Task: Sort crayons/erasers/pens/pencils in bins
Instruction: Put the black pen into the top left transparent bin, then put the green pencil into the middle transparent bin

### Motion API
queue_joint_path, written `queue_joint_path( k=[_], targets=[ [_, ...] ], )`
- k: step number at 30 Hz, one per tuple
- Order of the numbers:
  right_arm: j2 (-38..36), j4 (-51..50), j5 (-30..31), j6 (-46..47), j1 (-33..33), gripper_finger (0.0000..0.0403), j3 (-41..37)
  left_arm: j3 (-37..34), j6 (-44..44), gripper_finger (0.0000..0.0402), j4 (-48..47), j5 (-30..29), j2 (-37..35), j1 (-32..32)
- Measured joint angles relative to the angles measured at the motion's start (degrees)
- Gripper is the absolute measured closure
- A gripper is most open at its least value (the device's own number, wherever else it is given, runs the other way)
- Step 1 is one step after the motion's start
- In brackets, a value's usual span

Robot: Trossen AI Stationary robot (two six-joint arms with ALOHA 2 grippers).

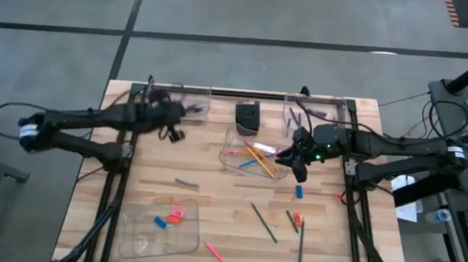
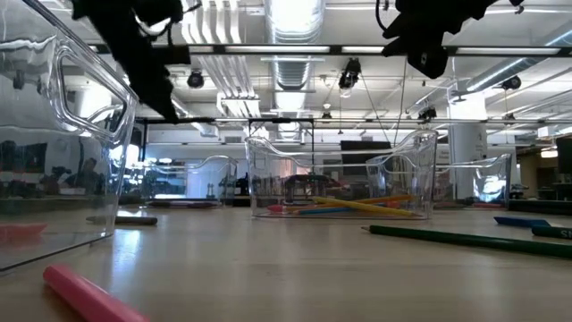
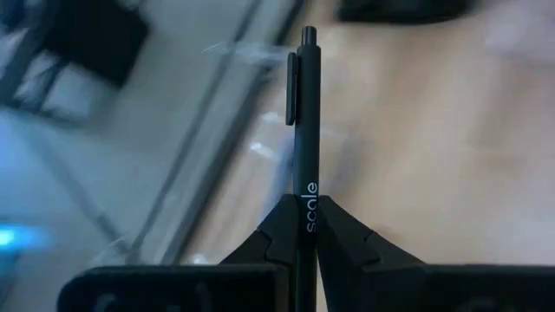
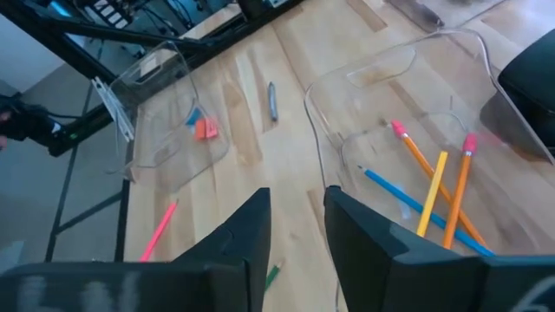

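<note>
A: Where is the left gripper [image 3: 305, 227]?

B: Over the far left of the pale wooden slatted table [image 1: 212, 198], near a clear shallow plastic bin at the back edge [image 1: 193, 103]. Its fingers are clamped on a slim black clip pen with white lettering [image 3: 304, 113], which sticks out past the tips.

A: And the right gripper [image 4: 297, 227]?

B: It hangs above the near edge of the clear plastic bin at the table's middle [image 1: 234, 144], its fingers parted with nothing between them. That bin holds orange, yellow and blue pencils [image 4: 434, 195].

A: What else lies about?

B: A front-left clear bin [image 1: 138, 232] holds a blue and a red blocky eraser [image 1: 175, 216]. A long pink pencil [image 1: 220, 260], a green pencil [image 1: 264, 222] and a small blue eraser [image 1: 299, 191] lie loose on the table, and a short grey crayon [image 1: 186, 182] lies left of centre
</note>
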Motion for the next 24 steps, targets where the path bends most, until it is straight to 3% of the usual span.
queue_joint_path(
  k=[5,9,14,19,24],
  targets=[
    [0.93,0.82,0.03,-0.74,-0.02,0.0305,0.0,-2.76,9.04,0.0393,6.11,1.71,-0.7,13.27],
    [1.01,1.29,0.04,-0.42,-0.02,0.0301,0.18,-1.92,10.89,0.0358,8.08,2.94,1.52,17.93],
    [0.91,1.27,-0.05,0.64,0.53,0.0294,0.29,-1.33,9.08,0.0264,7.81,2.89,5.17,19.11],
    [1.05,0.67,-0.44,-0.24,0.63,0.029,0.31,-0.08,5.15,0.0175,7.65,-0.71,7.79,18.98],
    [1.03,1.28,-0.42,-2.05,0.62,0.0289,0.31,4.08,2.92,0.0152,5.24,2.35,4.95,16.97]
  ],
)
